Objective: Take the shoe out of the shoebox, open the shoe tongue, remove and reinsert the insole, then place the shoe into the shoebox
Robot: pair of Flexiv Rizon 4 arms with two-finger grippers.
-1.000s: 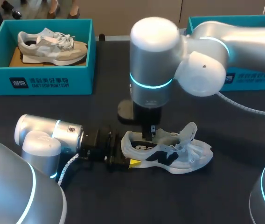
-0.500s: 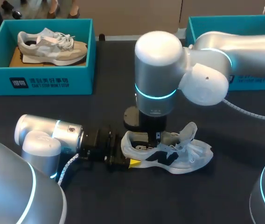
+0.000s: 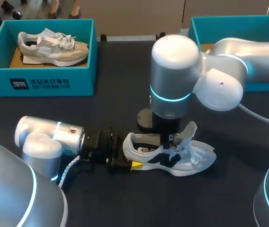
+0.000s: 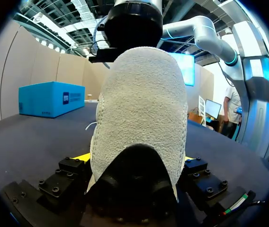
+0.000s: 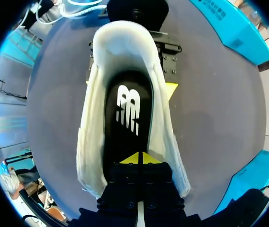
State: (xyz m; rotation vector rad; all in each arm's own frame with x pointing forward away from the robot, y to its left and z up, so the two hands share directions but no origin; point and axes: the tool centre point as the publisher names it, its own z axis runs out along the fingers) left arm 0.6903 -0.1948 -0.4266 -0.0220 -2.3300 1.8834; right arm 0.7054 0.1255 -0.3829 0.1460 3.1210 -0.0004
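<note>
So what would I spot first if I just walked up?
Probably the white shoe in the middle of the table, its heel clamped by the left gripper. The right gripper hangs right over it, poking down into the shoe's opening. At the far left, a blue shoebox holds another shoe.

**Bright, even light from overhead**

Light falls from above, evenly across my table [image 3: 54,113]; shadows on its dark top are faint. The shell of my right arm [image 3: 172,71] shows soft glare. The shoe [image 4: 141,104], in my left gripper [image 4: 134,160], is well lit.
</note>
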